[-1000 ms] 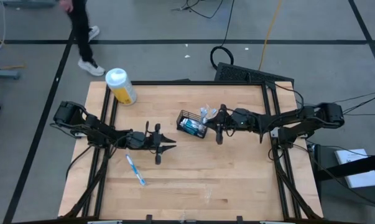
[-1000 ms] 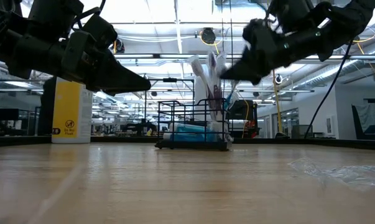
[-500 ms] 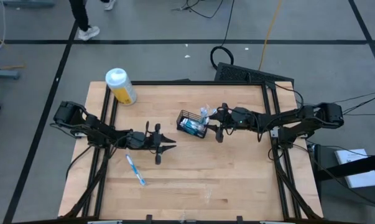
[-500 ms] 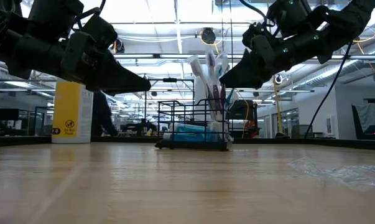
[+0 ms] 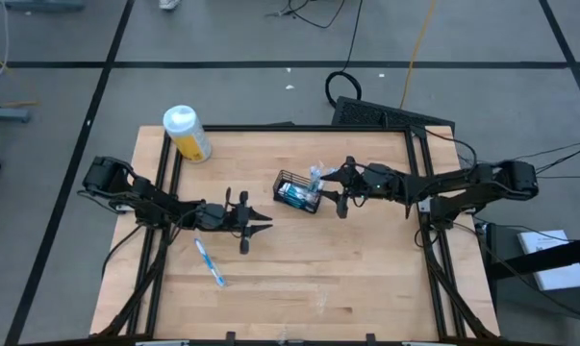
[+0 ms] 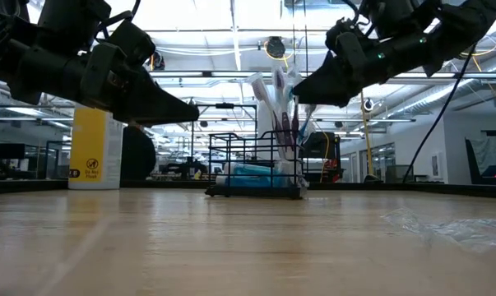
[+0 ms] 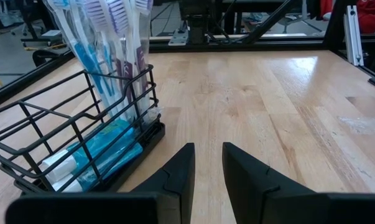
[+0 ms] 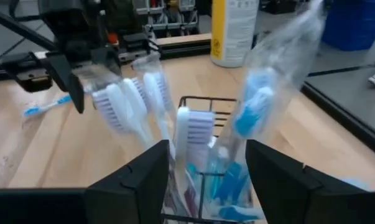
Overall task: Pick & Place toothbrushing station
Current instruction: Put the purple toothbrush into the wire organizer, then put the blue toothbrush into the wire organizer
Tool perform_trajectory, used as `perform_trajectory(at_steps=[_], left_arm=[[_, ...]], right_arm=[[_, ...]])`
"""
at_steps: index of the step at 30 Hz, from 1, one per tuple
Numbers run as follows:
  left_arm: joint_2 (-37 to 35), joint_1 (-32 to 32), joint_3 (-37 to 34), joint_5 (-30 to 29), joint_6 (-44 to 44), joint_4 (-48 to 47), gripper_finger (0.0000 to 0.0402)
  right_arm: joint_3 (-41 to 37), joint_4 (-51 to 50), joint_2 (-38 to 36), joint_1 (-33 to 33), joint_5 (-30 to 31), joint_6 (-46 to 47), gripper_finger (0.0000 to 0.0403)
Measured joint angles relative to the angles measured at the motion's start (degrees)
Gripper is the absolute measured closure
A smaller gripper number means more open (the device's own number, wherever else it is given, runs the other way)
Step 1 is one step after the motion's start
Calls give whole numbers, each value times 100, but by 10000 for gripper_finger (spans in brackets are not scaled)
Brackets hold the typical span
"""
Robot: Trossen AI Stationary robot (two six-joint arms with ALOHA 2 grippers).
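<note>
The toothbrushing station is a black wire basket (image 5: pixel 295 193) standing on the wooden table's middle. Teal tubes (image 7: pixel 103 152) lie in its bottom. A clear-wrapped bunch of white, blue and purple toothbrushes (image 6: pixel 279 107) stands upright in its right end. My right gripper (image 8: pixel 209 162) is open at the height of the brush heads (image 8: pixel 193 130), with one finger on either side of them. It comes from the table's right. My left gripper (image 7: pixel 207 155) hovers left of the basket and points at it. Its fingers are a narrow gap apart with nothing between them.
A loose blue-and-white toothbrush (image 5: pixel 209 261) lies on the table near my left arm. A yellow bottle with a white cap (image 5: pixel 187 133) stands at the far left corner. Crumpled clear plastic (image 6: pixel 445 226) lies on the near part of the table.
My right gripper has opened and let go of the toothbrush bunch. The bunch still stands in the basket. My left arm has kept still.
</note>
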Motion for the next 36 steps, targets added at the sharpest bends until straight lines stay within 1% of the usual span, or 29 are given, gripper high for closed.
perform_trajectory(at_steps=[3, 6, 9, 14, 18, 23, 28, 30, 31, 33, 36], left_arm=[[0, 0, 0, 0, 0, -4, 316], [0, 0, 0, 0, 0, -42, 316], [0, 0, 0, 0, 15, -121, 316], [0, 0, -2, 0, 41, -131, 316], [0, 0, -2, 27, 83, -187, 316], [0, 0, -2, 206, 103, -217, 316], [-60, -14, -2, 209, 104, -370, 316], [-297, -45, -4, 208, 121, -634, 316], [-421, -55, -2, 205, 144, -749, 316], [-723, -91, 0, 153, 156, -1192, 316], [-1433, -188, -4, 48, 157, -1920, 316]], right_arm=[[1, -359, -223, 81, 224, -85, 197], [1, -685, -488, 290, 646, -256, 197], [1, -965, -779, 564, 952, -407, 197], [1, -1383, -1269, 1109, 1296, -433, 197], [1, -1624, -1458, 1503, 1273, -353, 197], [4, -1779, -1402, 1931, 1214, -348, 197], [4, -1750, -1396, 2168, 523, -504, 197], [4, -1701, -1396, 2245, 358, -507, 197], [4, -1673, -1396, 2277, 374, -511, 197], [4, -1679, -1398, 2309, 527, -595, 197], [4, -1877, -1398, 2326, 860, -576, 197]])
